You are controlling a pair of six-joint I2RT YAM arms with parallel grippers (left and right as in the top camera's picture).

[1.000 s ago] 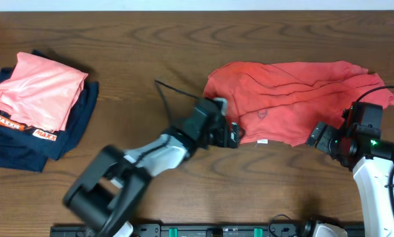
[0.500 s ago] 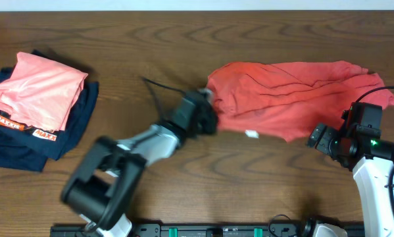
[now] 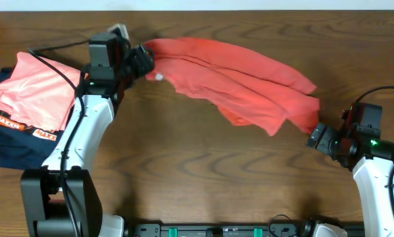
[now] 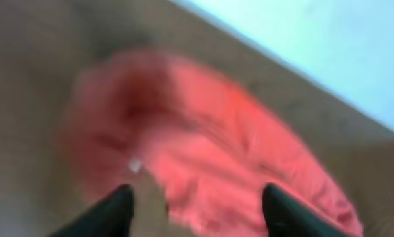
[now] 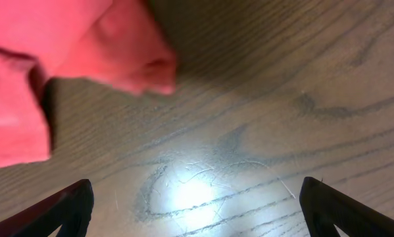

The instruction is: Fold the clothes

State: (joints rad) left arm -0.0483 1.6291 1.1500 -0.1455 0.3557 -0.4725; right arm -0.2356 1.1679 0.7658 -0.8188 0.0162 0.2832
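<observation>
**Shirt slung across the bench, flattening not yet done**

The coral-red t-shirt [image 3: 243, 82] lies in a rumpled diagonal band from the far left of the bench [image 3: 203, 178] down towards the right. Its left end is at the left gripper [image 3: 144, 62], whose jaws stand part-way apart. The blurred wrist view shows no hold on the cloth. The right gripper [image 3: 314, 135] hangs just beside the shirt's lower right end, jaws wide and empty over bare wood. A folded pile [image 3: 32, 99] sits at the left.

Assessment: the work is at the spreading stage. The next move calls for taking hold of the free end and drawing the cloth flat.
</observation>
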